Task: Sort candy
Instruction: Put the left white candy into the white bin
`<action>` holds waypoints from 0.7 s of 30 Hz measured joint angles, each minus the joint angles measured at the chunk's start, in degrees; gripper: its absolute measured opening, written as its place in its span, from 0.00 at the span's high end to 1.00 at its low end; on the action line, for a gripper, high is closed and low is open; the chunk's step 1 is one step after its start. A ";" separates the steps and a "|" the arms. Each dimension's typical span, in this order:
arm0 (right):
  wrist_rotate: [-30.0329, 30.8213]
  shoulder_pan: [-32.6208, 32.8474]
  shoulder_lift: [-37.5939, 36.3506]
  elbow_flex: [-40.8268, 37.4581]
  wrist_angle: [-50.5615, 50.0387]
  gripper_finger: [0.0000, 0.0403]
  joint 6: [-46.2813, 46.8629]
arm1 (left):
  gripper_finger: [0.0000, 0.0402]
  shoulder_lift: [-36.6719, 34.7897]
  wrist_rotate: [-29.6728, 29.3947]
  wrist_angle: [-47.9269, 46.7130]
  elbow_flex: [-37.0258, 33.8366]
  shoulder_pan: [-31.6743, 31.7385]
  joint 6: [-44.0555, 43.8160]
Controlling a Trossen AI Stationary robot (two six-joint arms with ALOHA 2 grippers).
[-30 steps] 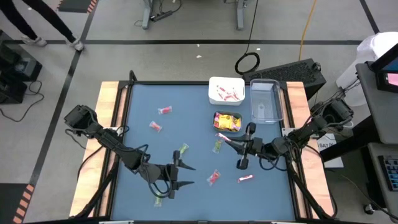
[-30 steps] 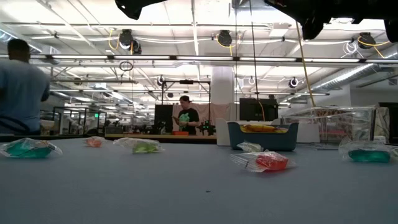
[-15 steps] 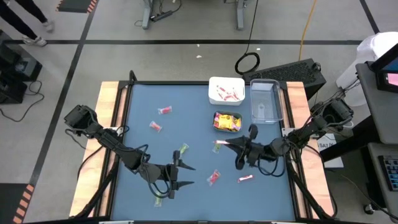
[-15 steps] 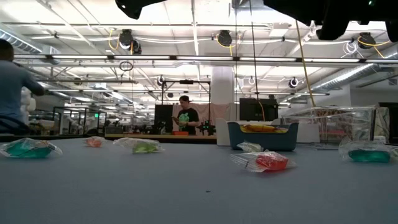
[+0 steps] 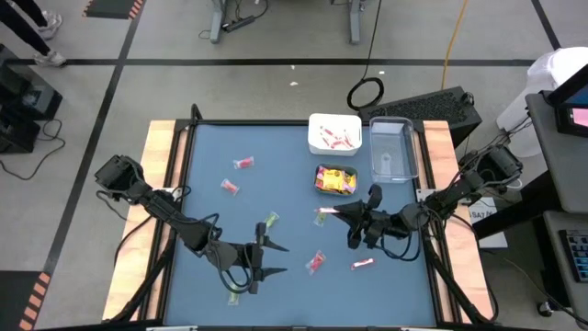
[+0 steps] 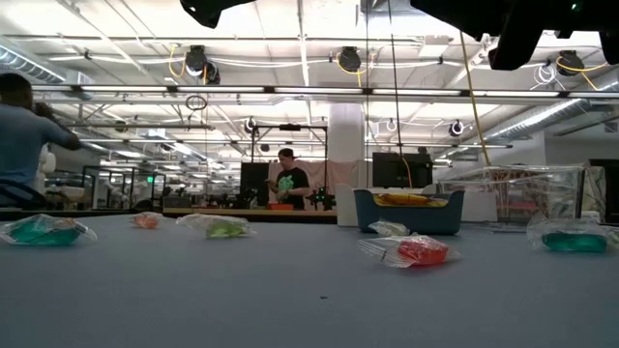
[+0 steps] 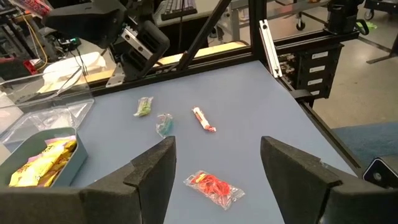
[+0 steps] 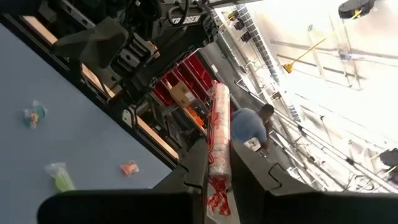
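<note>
Blue tabletop point(image 5: 276, 184), right tool point(image 5: 323, 211) clamping pink-white candy stick point(image 8: 217, 143) lengthwise along its fingers, left tool point(image 5: 276, 258) open

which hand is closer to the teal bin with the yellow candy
Right. The right hand is just below the teal bin in the high view; the left hand sits farther toward the table's front.

— Is there any writing to read?
— Only on the left arm point(image 8: 186, 20), the white letters "SSEN" in the right wrist view. Print on the yellow packets point(image 7: 43, 163) is not legible.
</note>
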 joint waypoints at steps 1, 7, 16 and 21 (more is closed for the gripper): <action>0.00 0.00 0.00 0.00 0.00 0.90 1.07 | 0.40 -0.01 0.00 0.00 0.00 0.00 -0.02; 0.00 0.00 0.00 0.00 -0.02 0.90 15.24 | 0.40 0.00 0.01 0.02 0.00 0.00 -0.04; 16.63 -2.14 0.00 1.74 -0.12 0.90 45.10 | 0.40 0.00 0.01 0.03 0.00 0.00 -0.07; 18.68 -5.85 0.00 5.53 -0.75 0.90 43.23 | 0.40 0.00 0.00 0.02 0.00 0.02 -0.08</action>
